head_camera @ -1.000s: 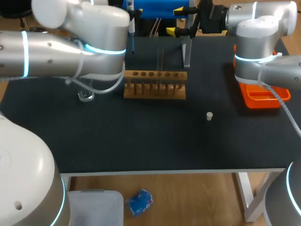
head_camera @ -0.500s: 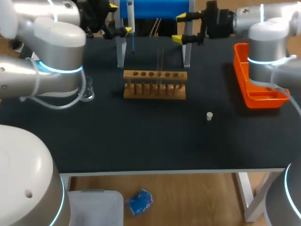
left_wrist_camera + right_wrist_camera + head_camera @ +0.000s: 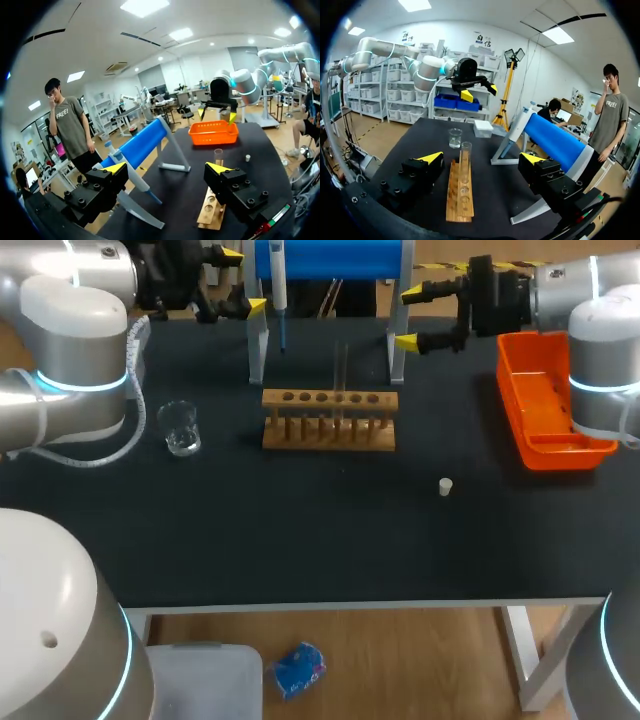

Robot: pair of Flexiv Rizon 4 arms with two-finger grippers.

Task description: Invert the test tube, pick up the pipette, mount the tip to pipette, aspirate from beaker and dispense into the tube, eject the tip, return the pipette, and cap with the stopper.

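In the rack [image 3: 329,443], a faint tube [image 3: 341,368].

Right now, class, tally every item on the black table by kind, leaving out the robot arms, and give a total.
Wooden rack: 1
Test tube: 1
Glass beaker: 1
White stopper: 1
Pipette: 1
Blue pipette stand: 1
Orange tray: 1
White box: 1
Total: 8
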